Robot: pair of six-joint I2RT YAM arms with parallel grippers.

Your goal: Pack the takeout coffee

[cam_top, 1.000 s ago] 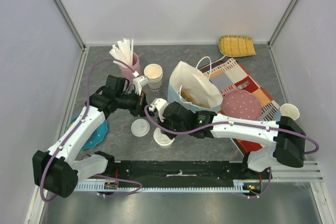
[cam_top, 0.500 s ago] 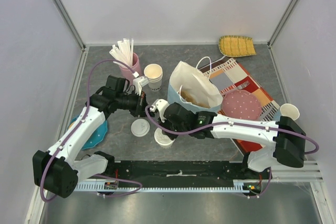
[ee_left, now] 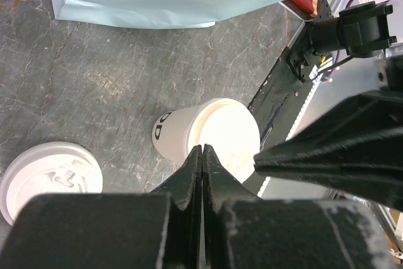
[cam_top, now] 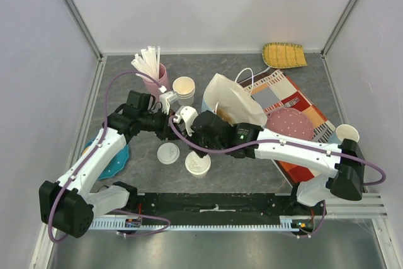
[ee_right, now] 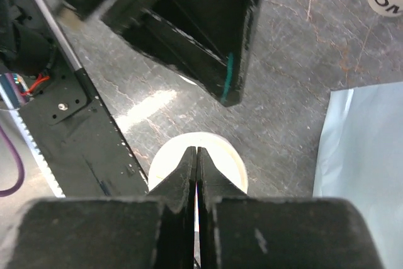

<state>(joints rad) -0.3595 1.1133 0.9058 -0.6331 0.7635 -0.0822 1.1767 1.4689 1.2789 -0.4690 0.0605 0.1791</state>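
While both arms reach in toward the middle of the table (cam_top: 126, 74), their wrists crowd together just left of the bag (cam_top: 236, 102); the left arm bends out from its near-left base and angles right, and the right arm stretches long from its near-right base, leftward across the bag's near side.

From above, the cup (cam_top: 198, 164) stands upright on the table, near of both wrists and apart from them, just right of a loose lid (cam_top: 168, 153), outside the bag; a stack (cam_top: 184, 87) of open cups sits far of the wrists.

Only the wrist views show the fingers; the left one looks down past the left gripper (ee_left: 201, 150) at the cup's white top and printed side, with the lid at its left and the black rail (ee_left: 275, 108) beyond; the right one frames the cup's round top just past the right gripper (ee_right: 196, 150), with the other arm's dark finger above.

Both pairs of fingers are pressed together with nothing between them; whether either tip touches the cup, those views do not settle.
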